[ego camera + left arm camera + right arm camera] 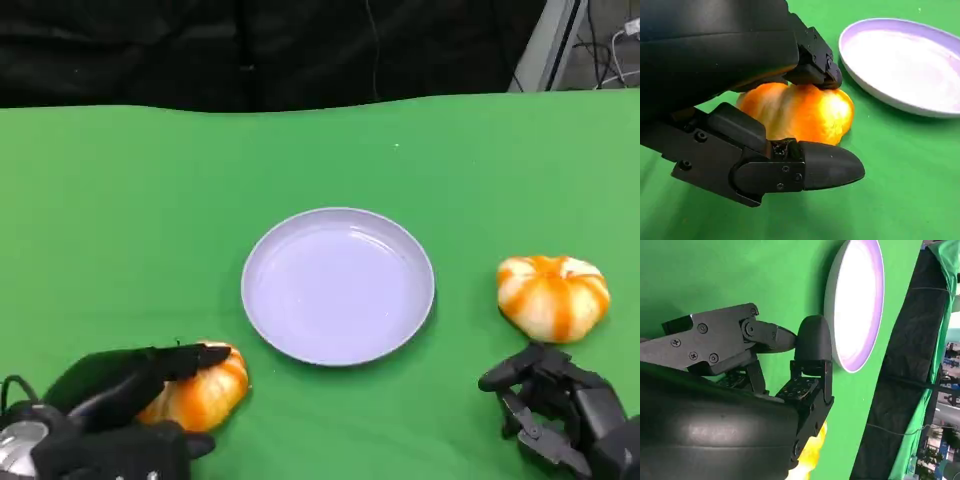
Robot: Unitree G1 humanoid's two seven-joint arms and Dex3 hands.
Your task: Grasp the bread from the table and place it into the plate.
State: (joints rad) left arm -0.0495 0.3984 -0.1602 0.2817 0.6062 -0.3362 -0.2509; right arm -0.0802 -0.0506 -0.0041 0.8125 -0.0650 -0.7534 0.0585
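Bread (205, 390) nearest the robot lies on the green desk (120, 230) at the lower left of the head view, just beside the near-left rim of the lilac plate (338, 285), with the left hand (110, 410) draped over its near side and one of its fingers reaching across the top; the plate lies up and to the right of this loaf, with bare cloth between them. A second bread (553, 296) sits well to the plate's right, just beyond the right hand (560, 405), whose fingers are loosely curled and hold nothing. From the left wrist view, the left hand's fingers (825, 167) bracket the orange loaf (800, 112), one pressed on its upper surface and one low alongside it, so I judge it gripped or nearly so, still resting on the desk; the plate (875, 90) stands close ahead. From the right wrist view, the right hand's fingers (812, 342) are bent in on air, the plate (832, 305) beyond them and a sliver of bread (812, 452) at the hand's edge.
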